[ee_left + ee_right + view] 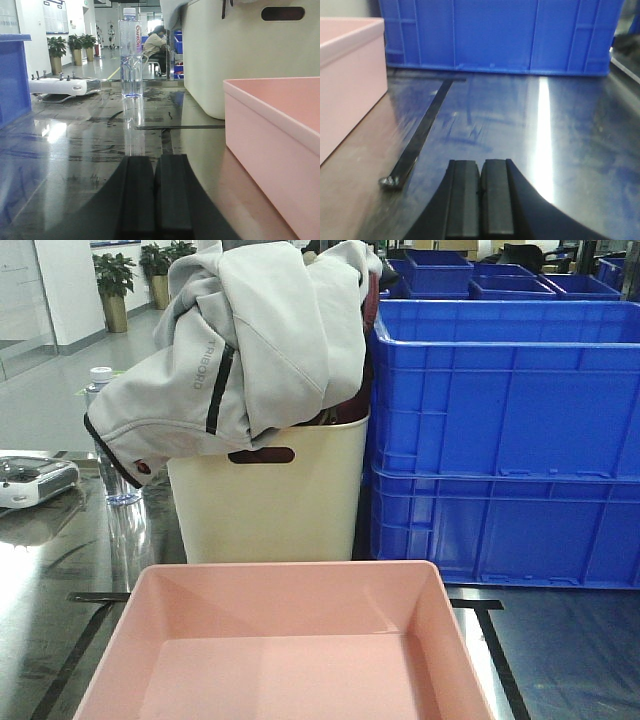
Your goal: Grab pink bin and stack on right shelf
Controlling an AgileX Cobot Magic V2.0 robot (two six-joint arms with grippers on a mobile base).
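The left gripper (155,200) has its two black fingers pressed flat together with nothing between them, low over the shiny steel top of the table. The right gripper (481,205) is the same: fingers closed against each other, holding nothing, a little way above the reflective surface.

The pink bin (290,645) sits between the two grippers, resting flat on the steel top with its open side up and nothing inside. In the left wrist view its side wall fills the right edge of the picture, beside the closed fingers but not touching them. In the right wrist view its wall stands at the left edge, also apart from the fingers.

A strip of black tape (422,132) runs along the steel between the right gripper and the bin, its near end curled up. More tape lines show at both sides of the bin in the front view.

Behind the bin stands a tall cream bin (265,505) with a handle slot, stuffed with a grey jacket (240,340) that spills over its rim. To its right, stacked blue crates (505,440) rise close behind the pink bin. To its left a clear water bottle (131,52) stands upright on the steel, and farther left lies a white controller (65,86). Potted plants (114,285) stand on the floor far behind.
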